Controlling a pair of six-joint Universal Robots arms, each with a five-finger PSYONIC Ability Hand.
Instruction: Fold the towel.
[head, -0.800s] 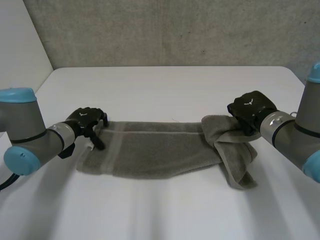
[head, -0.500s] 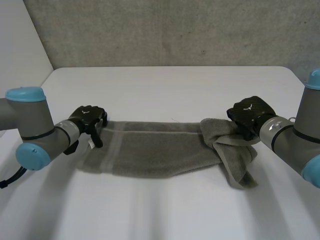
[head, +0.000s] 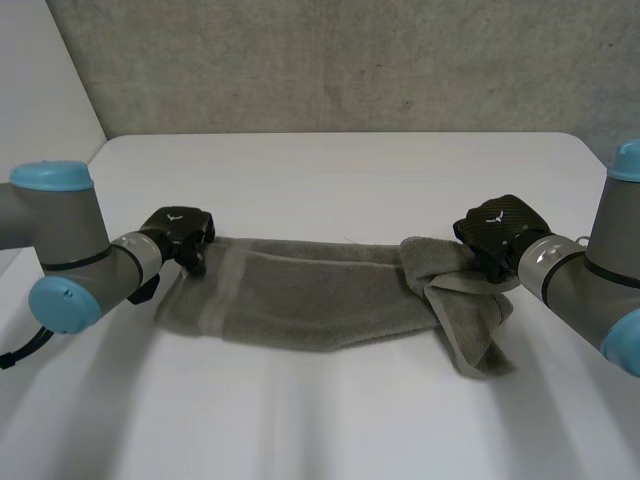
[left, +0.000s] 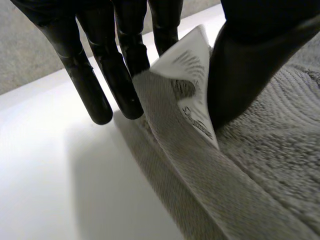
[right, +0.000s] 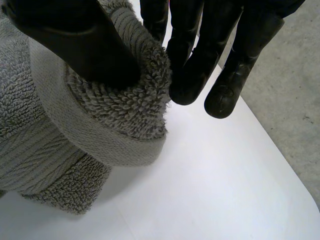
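The left hand (head: 178, 228) is closed on the left end of the towel (head: 310, 295), the hem by the white label (left: 192, 85) being pinched between thumb and fingers. The right hand (head: 497, 228) is clamped on the bunched right end, and the towel is laid as a long strip across the white table (head: 330, 170). The grasp appears made and the fold not yet begun; next, both ends would probably have to be lifted together and the towel stretched between the hands without the crumpled part being dragged.
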